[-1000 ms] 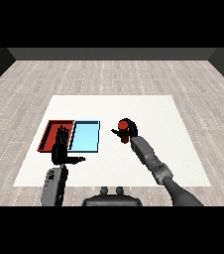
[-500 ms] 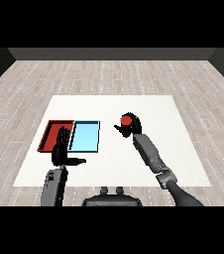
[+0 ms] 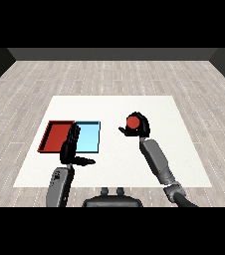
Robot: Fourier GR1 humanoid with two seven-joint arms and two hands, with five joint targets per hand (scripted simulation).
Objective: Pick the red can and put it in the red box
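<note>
On the left part of the white table (image 3: 114, 107) lies the red tray (image 3: 55, 135), and touching its right edge, side by side with it, lies the light blue tray (image 3: 90, 134). The left robot hand (image 3: 69, 148) stands in front of the seam where the two trays meet, its fingers straight and pointing up and away so that they overlap the near edges of both trays in the head view, while its thumb sticks out to the right over the bare table; it holds nothing, and its grey forearm (image 3: 59, 184) comes up from the lower left corner. Further right, well apart from both trays, is the red can (image 3: 133, 121), seen from above as a round red top. The right robot hand (image 3: 138, 127) is curled round it, black fingers wrapping the can's far and right sides and the thumb reaching out on its left. Whether the can rests on the table or is lifted clear of it cannot be told from this view. The right grey forearm (image 3: 157, 159) slants down from that hand toward the lower right corner.
</note>
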